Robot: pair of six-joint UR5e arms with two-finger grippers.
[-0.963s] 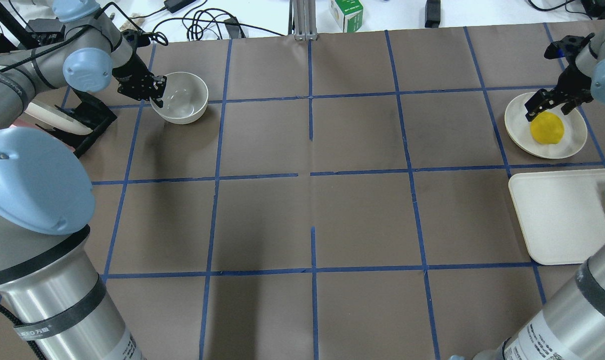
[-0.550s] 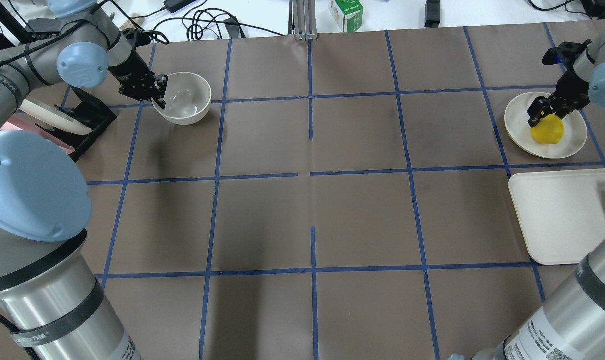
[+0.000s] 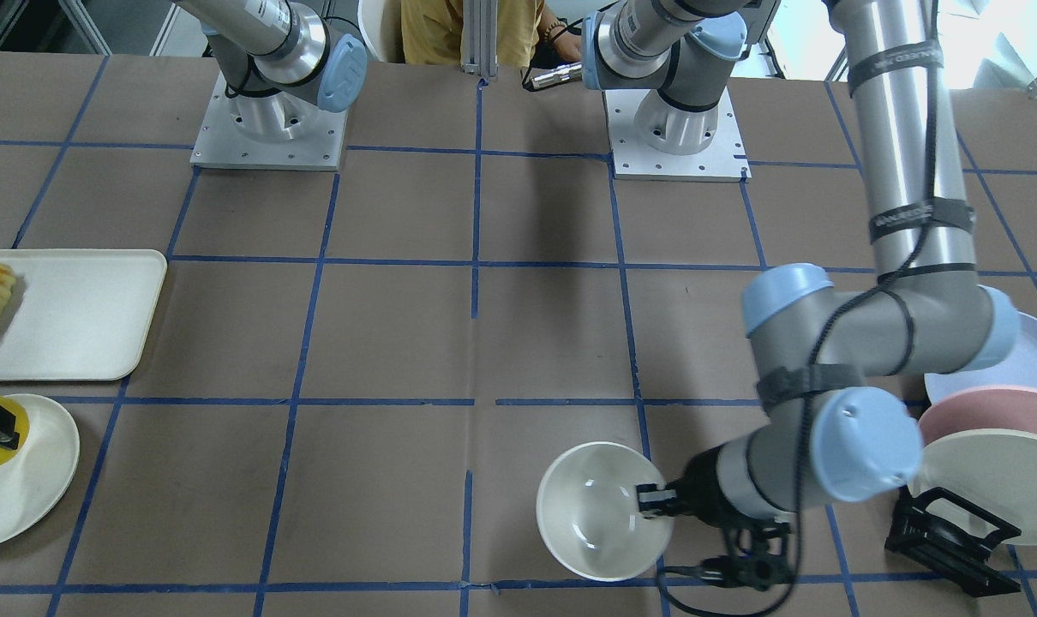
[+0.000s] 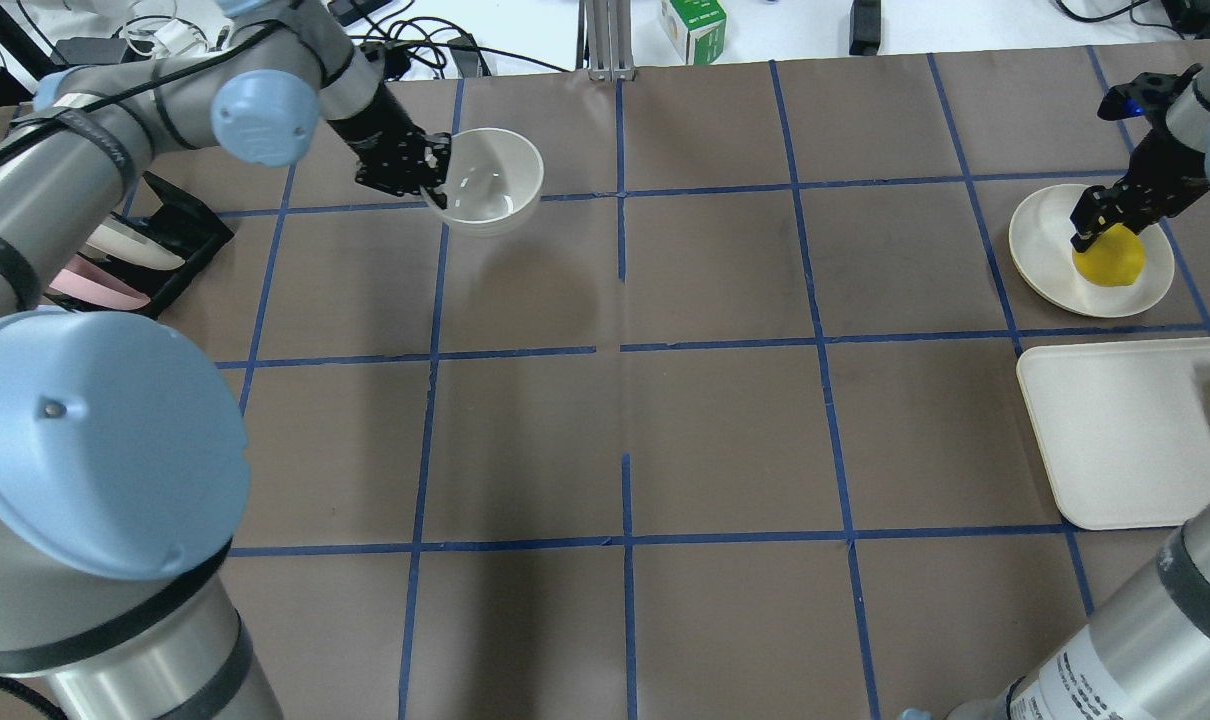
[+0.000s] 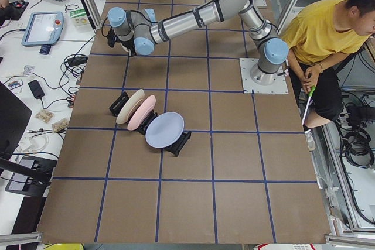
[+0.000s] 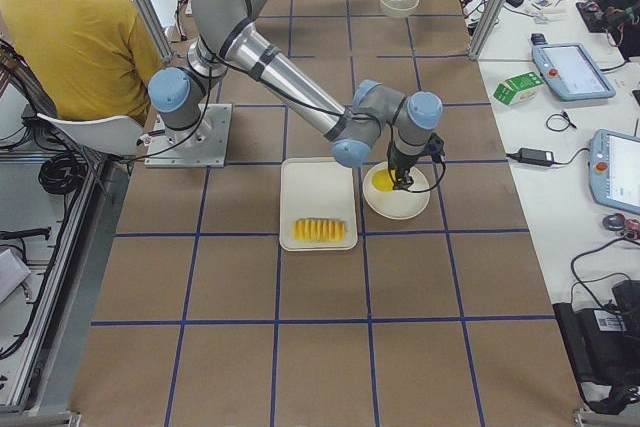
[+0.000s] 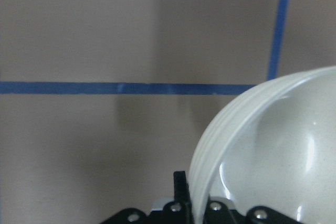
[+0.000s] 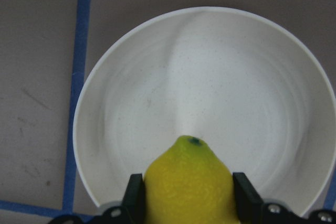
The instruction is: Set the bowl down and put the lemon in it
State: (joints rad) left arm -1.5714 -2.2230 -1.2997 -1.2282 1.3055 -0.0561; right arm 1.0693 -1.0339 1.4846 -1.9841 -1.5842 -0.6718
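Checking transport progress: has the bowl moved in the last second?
Yes. The bowl, held by the left pincer, has crossed the vertical blue tape line toward the table's middle, away from the plate rack.

Brown-papered table (image 4: 725,440) gridded with blue tape (image 4: 621,230); white benches (image 6: 510,247) alongside.

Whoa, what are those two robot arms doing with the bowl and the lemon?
The left gripper pinches the white bowl by its rim and seems to hold it just above the table. On the other side, the right gripper is closed around the lemon, which is over a small plate. The bowl is not yet set down, and the lemon is not in it.
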